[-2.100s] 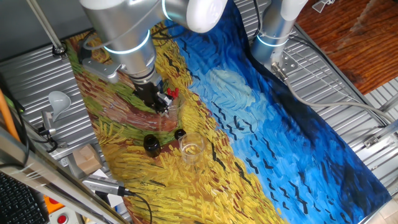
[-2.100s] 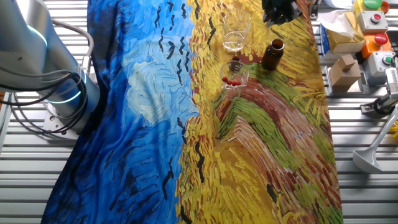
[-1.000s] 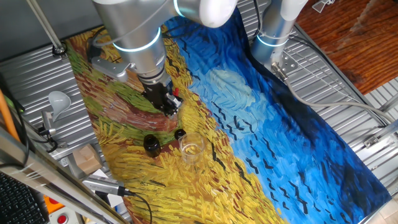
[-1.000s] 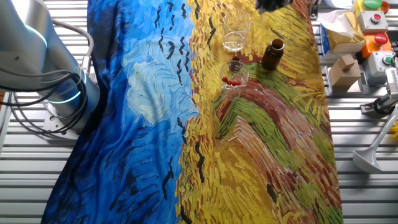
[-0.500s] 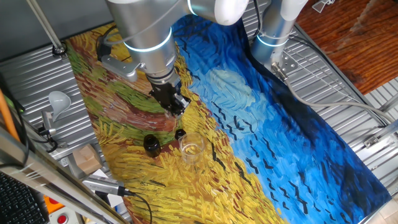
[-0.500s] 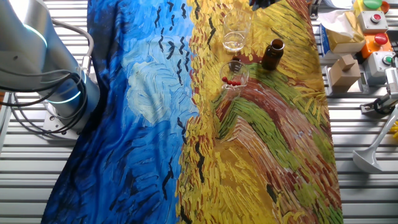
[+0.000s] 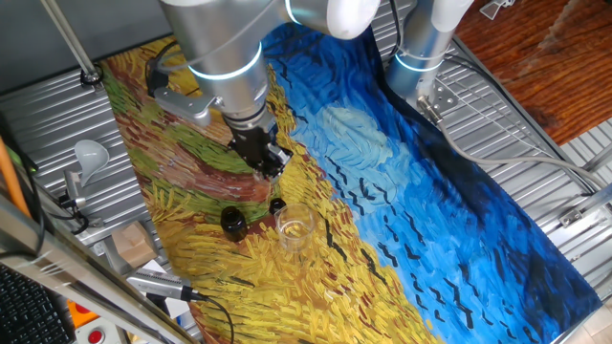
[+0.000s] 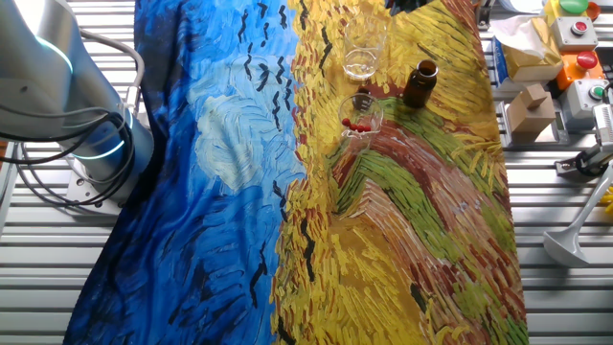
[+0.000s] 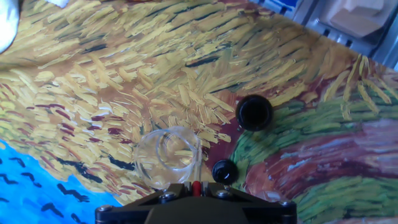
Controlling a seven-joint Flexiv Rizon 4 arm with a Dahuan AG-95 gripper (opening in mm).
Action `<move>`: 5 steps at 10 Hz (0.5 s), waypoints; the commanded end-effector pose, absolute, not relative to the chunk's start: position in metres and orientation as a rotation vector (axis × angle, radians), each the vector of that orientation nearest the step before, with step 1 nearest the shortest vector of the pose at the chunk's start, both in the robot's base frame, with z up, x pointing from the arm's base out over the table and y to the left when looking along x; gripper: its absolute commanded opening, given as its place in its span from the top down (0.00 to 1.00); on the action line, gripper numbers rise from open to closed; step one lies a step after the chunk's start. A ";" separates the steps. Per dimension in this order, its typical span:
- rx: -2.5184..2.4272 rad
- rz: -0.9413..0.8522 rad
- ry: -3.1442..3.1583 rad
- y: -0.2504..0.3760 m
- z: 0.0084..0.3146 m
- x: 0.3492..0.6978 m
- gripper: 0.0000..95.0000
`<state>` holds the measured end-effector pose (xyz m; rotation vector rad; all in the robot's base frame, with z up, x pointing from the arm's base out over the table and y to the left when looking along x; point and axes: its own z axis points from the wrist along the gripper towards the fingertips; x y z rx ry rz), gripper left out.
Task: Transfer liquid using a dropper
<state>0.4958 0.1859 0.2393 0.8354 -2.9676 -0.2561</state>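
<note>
Robotics lab; slotted aluminium bench (image 8: 565,287); control buttons (image 8: 578,29); painting-print cloth (image 8: 239,192).

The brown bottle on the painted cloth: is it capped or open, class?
Open. The brown bottle stands upright with a bare dark mouth, and a small black cap lies apart on the cloth beside it.

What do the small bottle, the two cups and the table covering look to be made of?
The bottle: likely brown glass, dark and glossy. The empty cup and the cup holding droppers: clear glass or plastic, the cloth shows through. The covering: seemingly printed fabric, draping over the edge.
</note>
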 end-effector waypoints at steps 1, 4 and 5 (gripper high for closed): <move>0.815 -0.247 -2.980 0.192 0.237 0.487 1.00; 0.806 -0.244 -2.982 0.197 0.230 0.470 1.00; 0.806 -0.243 -2.982 0.198 0.228 0.466 1.00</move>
